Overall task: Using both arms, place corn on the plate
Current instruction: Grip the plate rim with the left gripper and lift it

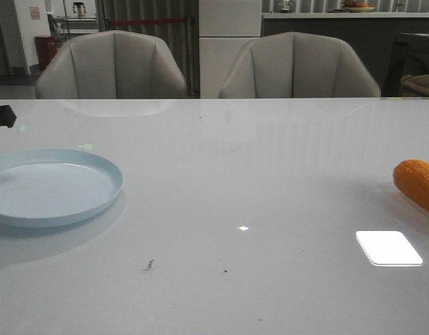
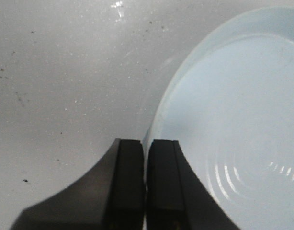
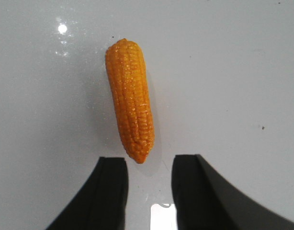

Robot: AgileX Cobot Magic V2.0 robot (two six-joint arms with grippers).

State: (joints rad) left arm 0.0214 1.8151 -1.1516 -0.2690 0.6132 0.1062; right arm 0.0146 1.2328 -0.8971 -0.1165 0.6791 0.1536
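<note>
Glossy orange corn cob (image 1: 418, 185) at right edge, pale blue round plastic plate (image 1: 96, 162) lower left.
Our left gripper (image 2: 146, 158) is closed at the plate's rim; our right gripper (image 3: 150, 170) gapes, empty, above the cob's tip.

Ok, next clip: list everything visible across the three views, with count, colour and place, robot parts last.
plate: one, pale blue, left side of the table, nothing on it.
corn: one, orange, lying on the table at the far right, cut off by the front view's edge.
table: one, glossy white, with a few dark specks and light reflections.
chairs: two, beige, behind the table.
counter: one, dark with a pale top, background right; the items on it are too small to name.
left gripper: black, jaws shut, at the plate's rim.
right gripper: black, jaws open, above the corn's tip, not touching it.
</note>
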